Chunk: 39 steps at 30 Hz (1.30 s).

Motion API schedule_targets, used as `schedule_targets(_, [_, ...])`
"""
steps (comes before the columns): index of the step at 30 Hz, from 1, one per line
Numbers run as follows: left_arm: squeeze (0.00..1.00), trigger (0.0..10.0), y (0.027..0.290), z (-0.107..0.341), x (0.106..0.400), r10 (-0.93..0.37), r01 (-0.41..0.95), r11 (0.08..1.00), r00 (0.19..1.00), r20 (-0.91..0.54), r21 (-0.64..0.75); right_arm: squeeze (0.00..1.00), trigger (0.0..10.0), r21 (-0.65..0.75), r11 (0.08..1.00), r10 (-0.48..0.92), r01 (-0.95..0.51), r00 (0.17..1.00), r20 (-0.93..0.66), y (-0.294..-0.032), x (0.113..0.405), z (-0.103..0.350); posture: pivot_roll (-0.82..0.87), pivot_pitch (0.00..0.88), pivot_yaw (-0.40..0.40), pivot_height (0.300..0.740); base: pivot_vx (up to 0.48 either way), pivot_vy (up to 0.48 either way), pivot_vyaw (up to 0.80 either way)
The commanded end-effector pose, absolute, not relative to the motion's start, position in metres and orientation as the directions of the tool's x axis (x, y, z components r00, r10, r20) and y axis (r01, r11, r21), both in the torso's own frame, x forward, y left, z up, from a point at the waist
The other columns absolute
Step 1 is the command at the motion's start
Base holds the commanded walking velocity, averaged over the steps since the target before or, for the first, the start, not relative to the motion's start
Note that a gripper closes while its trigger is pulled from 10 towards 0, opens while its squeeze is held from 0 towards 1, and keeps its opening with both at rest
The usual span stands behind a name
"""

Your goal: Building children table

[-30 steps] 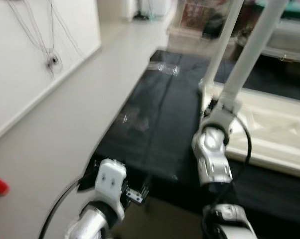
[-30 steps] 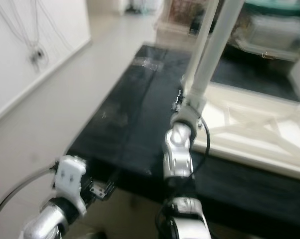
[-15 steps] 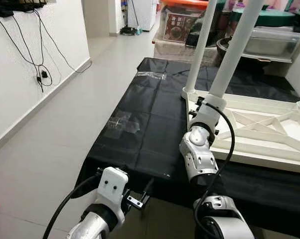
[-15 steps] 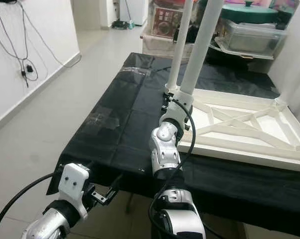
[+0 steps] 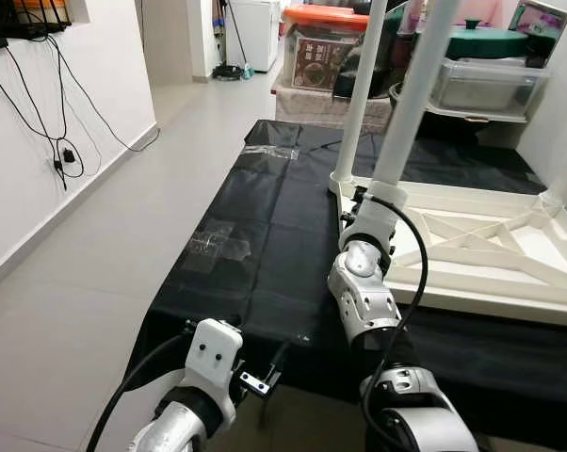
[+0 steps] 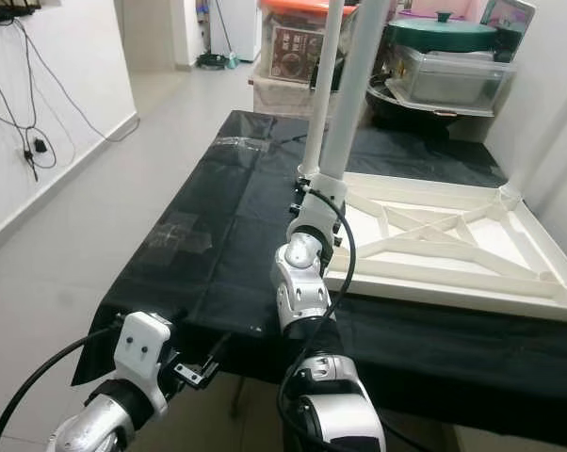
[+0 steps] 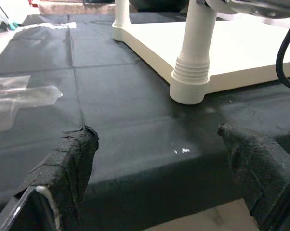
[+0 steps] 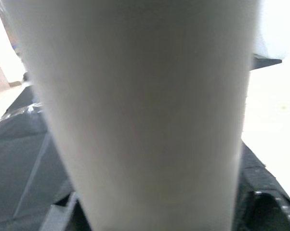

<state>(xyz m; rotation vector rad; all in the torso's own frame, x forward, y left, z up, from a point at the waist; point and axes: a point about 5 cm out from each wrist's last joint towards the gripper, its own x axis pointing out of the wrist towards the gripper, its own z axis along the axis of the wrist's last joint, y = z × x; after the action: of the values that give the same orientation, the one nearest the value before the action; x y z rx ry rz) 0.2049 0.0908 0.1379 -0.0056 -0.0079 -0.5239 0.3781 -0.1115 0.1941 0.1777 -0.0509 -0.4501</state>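
Right gripper (image 5: 376,191) jaws clamp the near leg (image 5: 411,104) of the upturned tabletop (image 6: 510,282); keep it plumb while seating. Left gripper (image 7: 159,159) hangs open, empty.

A white table frame (image 5: 472,254) lies upside down on a black cloth (image 5: 265,235) over the tabletop. White legs stick up from it. The right hand (image 5: 373,200) is up against the near leg (image 5: 411,104), partway up, above the frame. The far leg (image 5: 359,94) stands just behind. The left hand (image 5: 265,377) hangs low by the cloth's near edge. Plastic boxes (image 5: 326,47) sit at the back.
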Motion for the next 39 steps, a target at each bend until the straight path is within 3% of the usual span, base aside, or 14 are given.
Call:
schedule_targets(1, [0.00, 10.0, 0.091, 0.134, 0.205, -0.503, 0.503, 0.864, 0.864, -0.006, 0.005, 1.00, 10.0, 0.237, 0.879, -0.424, 0.414, 0.906, -0.011, -0.101, 0.376, 0.193, 0.18, 0.000, -0.052, 0.740, 0.000, 0.000, 0.00])
schedule_targets(3, [0.00, 10.0, 0.091, 0.133, 0.205, -0.504, 0.504, 0.864, 0.864, -0.006, 0.005, 1.00, 10.0, 0.238, 0.881, -0.419, 0.408, 0.908, -0.008, -0.100, 0.376, 0.193, 0.18, 0.000, -0.052, 0.740, 0.000, 0.000, 0.00])
schedule_targets(4, [0.00, 10.0, 0.092, 0.133, 0.205, -0.504, 0.504, 0.864, 0.864, -0.007, 0.005, 0.00, 10.0, 0.233, 0.888, -0.408, 0.396, 0.913, 0.002, -0.100, 0.375, 0.194, 0.18, 0.000, -0.053, 0.740, 0.000, 0.000, 0.00])
schedule_targets(12, [0.00, 10.0, 0.092, 0.131, 0.205, -0.507, 0.507, 0.862, 0.862, -0.007, 0.006, 0.00, 10.0, 0.237, 0.908, -0.373, 0.347, 0.925, 0.076, -0.108, 0.376, 0.203, 0.18, 0.000, -0.053, 0.740, 0.000, 0.000, 0.00])
schedule_targets(23, [0.00, 10.0, 0.091, 0.131, 0.205, -0.512, 0.512, 0.859, 0.859, -0.004, 0.007, 0.00, 10.0, 0.234, 0.966, -0.148, 0.109, 0.977, 0.157, -0.135, 0.382, 0.211, 0.17, 0.005, -0.050, 0.740, 0.000, 0.000, 0.00])
schedule_targets(32, [0.00, 10.0, 0.091, 0.132, 0.206, -0.512, 0.511, 0.859, 0.859, 0.000, 0.008, 0.00, 10.0, 0.201, 0.965, 0.126, -0.166, 0.972, 0.199, -0.144, 0.383, 0.212, 0.17, 0.012, -0.051, 0.740, 0.000, 0.000, 0.00])
schedule_targets(35, [0.00, 10.0, 0.091, 0.132, 0.206, -0.512, 0.511, 0.859, 0.859, 0.002, 0.008, 0.00, 10.0, 0.125, 0.931, 0.314, -0.344, 0.926, 0.210, -0.148, 0.385, 0.215, 0.17, 0.016, -0.049, 0.740, 0.000, 0.000, 0.00])
schedule_targets(39, [0.00, 10.0, 0.091, 0.133, 0.206, -0.512, 0.512, 0.859, 0.859, 0.004, 0.009, 0.00, 10.0, 0.070, 0.883, 0.445, -0.464, 0.876, 0.189, -0.148, 0.387, 0.216, 0.17, 0.014, -0.052, 0.740, 0.000, 0.000, 0.00])
